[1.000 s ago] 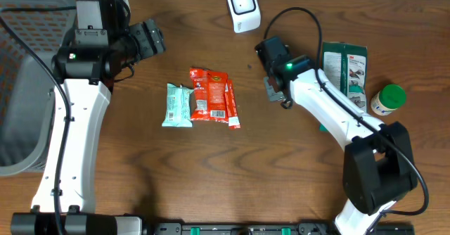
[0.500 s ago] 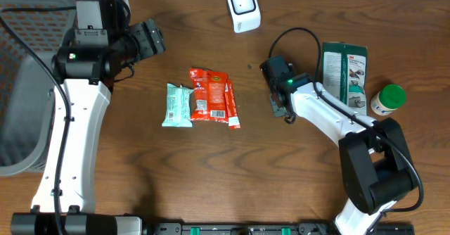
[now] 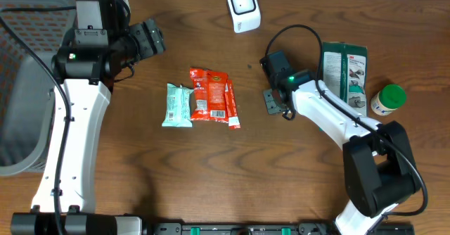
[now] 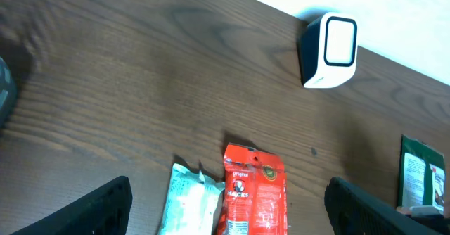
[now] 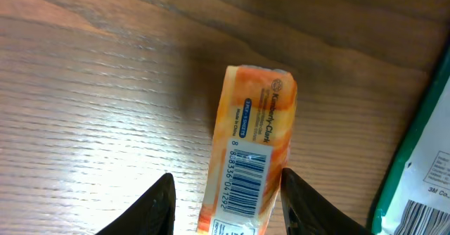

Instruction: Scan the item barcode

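Right wrist alone shows orange barcoded packet (image 5: 253, 136) between released right hand (image 5: 226, 187), left hand (image 4: 228, 189) released

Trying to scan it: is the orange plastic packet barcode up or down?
Up: the orange plastic packet lies on the brown wooden table, its barcode showing.

Your overhead looked straight down; left wrist obliquely shared its scanner (image 3: 242, 8); right wrist sat close above the tabletop (image 5: 84, 87).
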Action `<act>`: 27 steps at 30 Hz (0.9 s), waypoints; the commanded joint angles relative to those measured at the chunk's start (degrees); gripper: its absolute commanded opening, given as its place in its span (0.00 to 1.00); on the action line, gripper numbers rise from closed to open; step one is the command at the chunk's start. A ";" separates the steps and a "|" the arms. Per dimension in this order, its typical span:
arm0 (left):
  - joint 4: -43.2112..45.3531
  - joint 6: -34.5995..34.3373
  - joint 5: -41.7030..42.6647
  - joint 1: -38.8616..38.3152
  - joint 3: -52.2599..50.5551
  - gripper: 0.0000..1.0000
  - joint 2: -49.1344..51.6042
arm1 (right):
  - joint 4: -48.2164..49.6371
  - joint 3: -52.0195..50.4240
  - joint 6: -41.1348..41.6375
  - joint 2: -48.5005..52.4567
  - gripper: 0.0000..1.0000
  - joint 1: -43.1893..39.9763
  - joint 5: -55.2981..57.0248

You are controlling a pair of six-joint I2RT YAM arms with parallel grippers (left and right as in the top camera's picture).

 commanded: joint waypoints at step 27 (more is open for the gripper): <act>0.00 0.44 -0.13 0.17 0.20 0.88 -0.42 | -1.44 1.73 0.22 -5.60 0.52 -14.53 -32.13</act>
